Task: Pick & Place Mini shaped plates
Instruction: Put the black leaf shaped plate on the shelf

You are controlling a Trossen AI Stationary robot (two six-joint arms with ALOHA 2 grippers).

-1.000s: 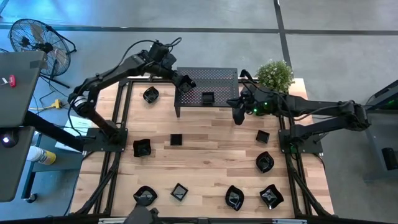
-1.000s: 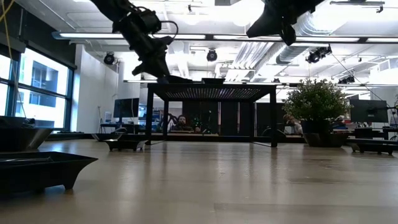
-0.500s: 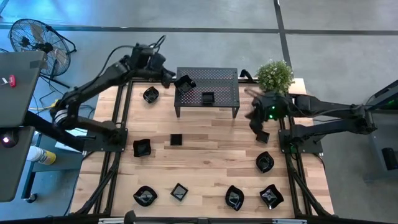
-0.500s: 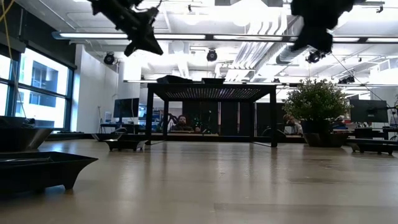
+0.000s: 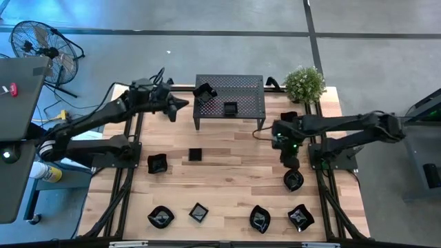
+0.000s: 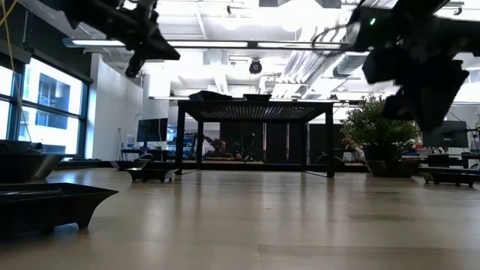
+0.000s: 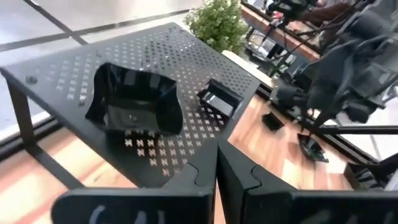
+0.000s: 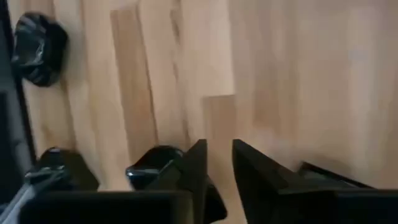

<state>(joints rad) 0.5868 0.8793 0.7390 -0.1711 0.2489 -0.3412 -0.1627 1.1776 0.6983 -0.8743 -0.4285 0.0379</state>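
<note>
Two mini shaped plates sit on the black perforated rack [image 5: 241,93]: a larger one [image 7: 134,99] near its left end and a small square one [image 7: 219,99] at its middle. My left gripper [image 7: 216,177] [image 5: 180,105] is shut and empty, just left of the rack. My right gripper [image 8: 217,163] is open and points down over the wood at the right side [image 5: 289,158], just beyond a round plate [image 5: 293,180]. Bare wood shows between its fingers, and a plate [image 8: 152,168] lies beside one finger.
More plates lie on the table: at the left [image 5: 157,164], in the middle [image 5: 195,155], and in a row along the near edge [image 5: 160,217] [image 5: 198,212] [image 5: 260,219] [image 5: 300,218]. A potted plant [image 5: 304,83] stands at the far right corner. Around the plate in the table's middle is bare wood.
My left gripper has drawn back from the rack toward the table's left edge, and the larger plate stays on the rack. My right gripper has moved from beside the rack toward the right and near edges, dropped lower and tipped to point down.
</note>
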